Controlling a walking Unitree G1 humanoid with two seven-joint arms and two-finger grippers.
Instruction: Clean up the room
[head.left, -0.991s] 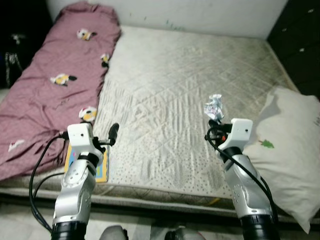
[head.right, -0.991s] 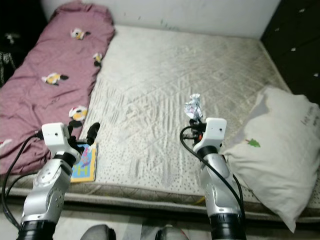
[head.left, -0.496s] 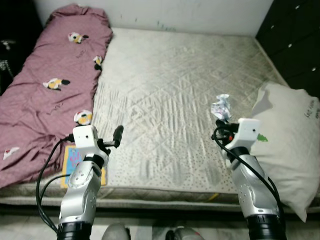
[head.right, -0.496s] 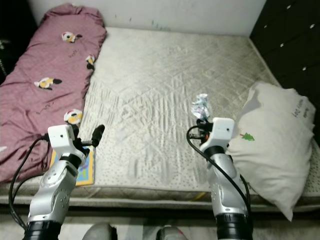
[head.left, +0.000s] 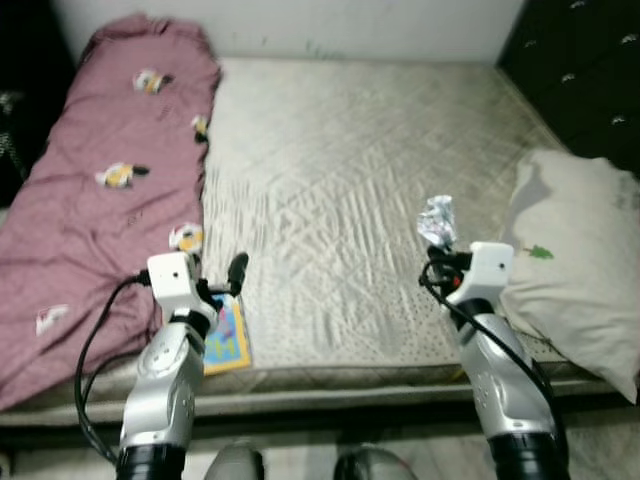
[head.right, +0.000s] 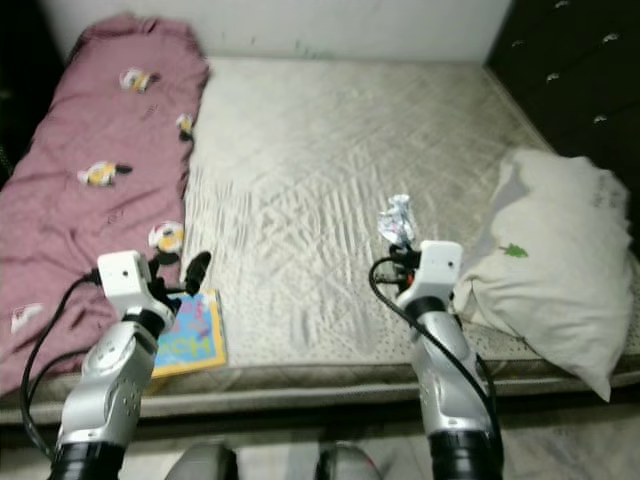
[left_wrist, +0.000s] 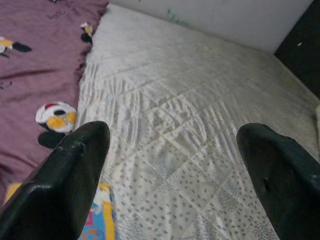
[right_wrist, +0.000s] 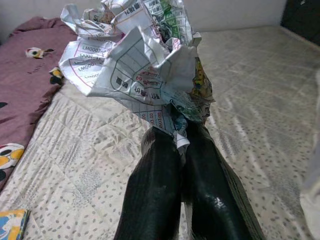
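At center right, the right gripper (right_wrist: 182, 150) pinches crumpled paper (right_wrist: 140, 60) above the bed (head.left: 340, 170); the left gripper's (left_wrist: 175, 165) jaws gape wide.

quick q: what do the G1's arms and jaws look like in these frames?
Both arms are silver, segmented, with black cuffs low down. A white boxy module tops each wrist, with looping black cables. The left gripper and right gripper each have two long glossy black fingers.

Both arms were raised forward, elbows bent. Left gripper (left_wrist: 170, 165) fingers spread wide, holding nothing. Right gripper (right_wrist: 182, 150) fingers were pinched together on crumpled paper (right_wrist: 145, 60).
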